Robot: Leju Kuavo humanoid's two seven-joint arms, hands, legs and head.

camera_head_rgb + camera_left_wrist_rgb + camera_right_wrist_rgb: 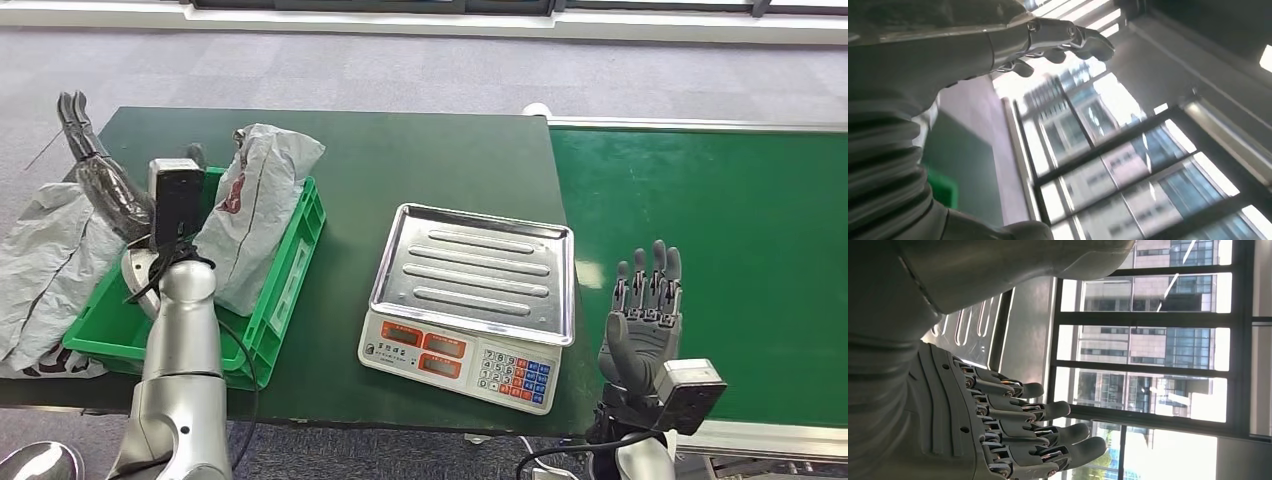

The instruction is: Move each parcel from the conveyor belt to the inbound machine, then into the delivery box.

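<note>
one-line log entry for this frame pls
left hand: open, raised beside green crate | right hand: open, over conveyor belt | scale tray: bare | grey parcel: leaning in crate

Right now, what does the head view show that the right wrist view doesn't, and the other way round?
Only the head view: the green crate holding a grey parcel, another parcel draped outside it, the scale's keypad, the bare belt and the left hand. Only the right wrist view: windows with buildings beyond. Both: the right hand open and empty, and the scale's steel tray.
</note>
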